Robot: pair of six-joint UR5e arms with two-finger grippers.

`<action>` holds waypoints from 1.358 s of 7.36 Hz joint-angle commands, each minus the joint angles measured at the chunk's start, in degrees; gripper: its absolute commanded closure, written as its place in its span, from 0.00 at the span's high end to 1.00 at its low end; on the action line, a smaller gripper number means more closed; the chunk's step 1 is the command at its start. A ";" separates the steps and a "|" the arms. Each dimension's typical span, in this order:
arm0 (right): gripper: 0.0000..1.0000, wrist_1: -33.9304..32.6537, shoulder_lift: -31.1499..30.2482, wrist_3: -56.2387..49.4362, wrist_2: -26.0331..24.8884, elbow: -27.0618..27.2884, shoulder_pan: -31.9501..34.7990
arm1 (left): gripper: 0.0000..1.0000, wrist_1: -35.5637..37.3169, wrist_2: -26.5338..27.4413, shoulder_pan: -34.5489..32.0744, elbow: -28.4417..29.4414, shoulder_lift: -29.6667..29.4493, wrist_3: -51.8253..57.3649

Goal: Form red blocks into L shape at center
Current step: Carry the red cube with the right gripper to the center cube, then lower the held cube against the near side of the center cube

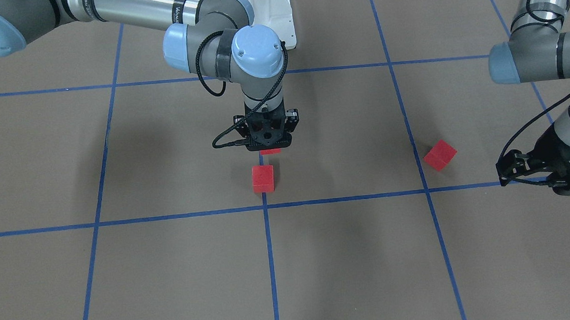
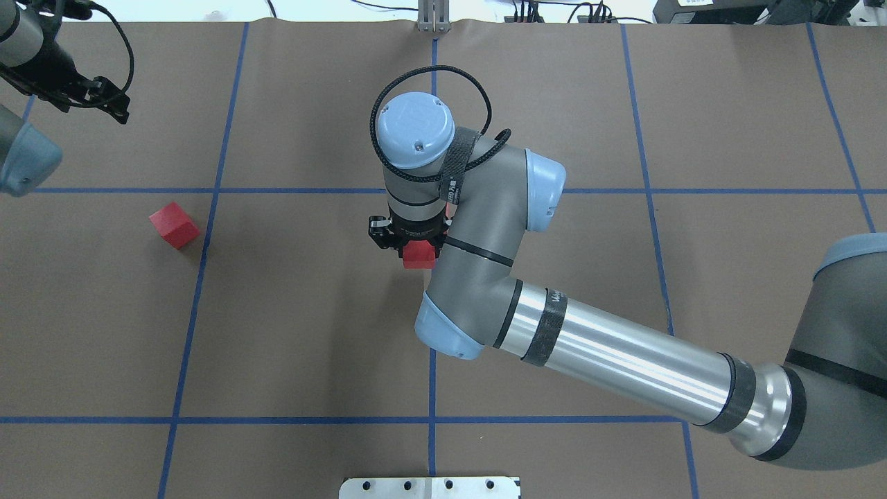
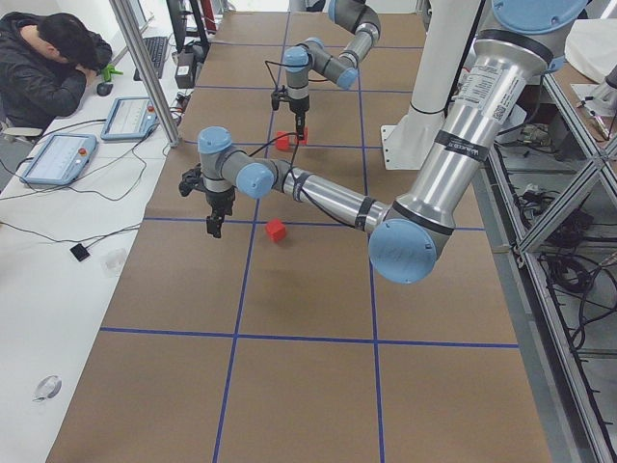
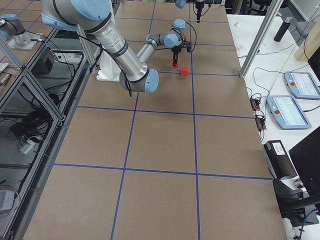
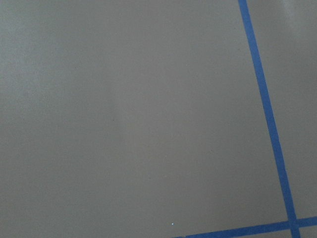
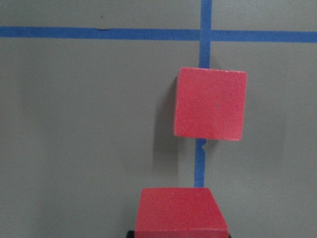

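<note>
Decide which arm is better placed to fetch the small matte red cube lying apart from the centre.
Left: the left gripper hangs near that red cube; the right gripper is by the centre crossing, holding a second red cube.

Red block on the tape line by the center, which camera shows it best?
Right wrist view: the block is large, unobstructed. Front-facing shows it small; overhead hides it under the right arm; side views give specks; left wrist misses it.

Red block (image 1: 262, 177) obstructs near center (image 1: 265, 207) (not touching).
</note>
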 commanded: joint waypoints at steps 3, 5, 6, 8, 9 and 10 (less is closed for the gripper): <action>0.00 0.52 -1.77 4.92 -4.75 0.49 -0.33 | 1.00 0.00 0.00 0.33 1.29 -0.32 -0.30; 0.00 0.61 -2.21 4.21 -5.62 -0.56 -1.03 | 1.00 0.00 0.00 0.25 1.29 -0.33 -0.30; 0.00 0.52 -1.95 4.04 -5.63 -0.48 -1.04 | 1.00 0.00 0.00 0.33 1.29 -0.33 -0.30; 0.00 0.96 -1.78 3.08 -5.63 -0.48 -1.04 | 1.00 0.00 0.00 0.25 1.29 -0.33 -0.30; 0.00 2.09 -1.95 2.46 -5.98 -0.57 -1.04 | 1.00 0.00 0.00 0.25 1.29 -0.33 -0.30; 0.00 2.19 -2.04 2.45 -6.16 -0.57 -1.04 | 1.00 0.00 0.00 0.33 1.29 -0.33 -0.30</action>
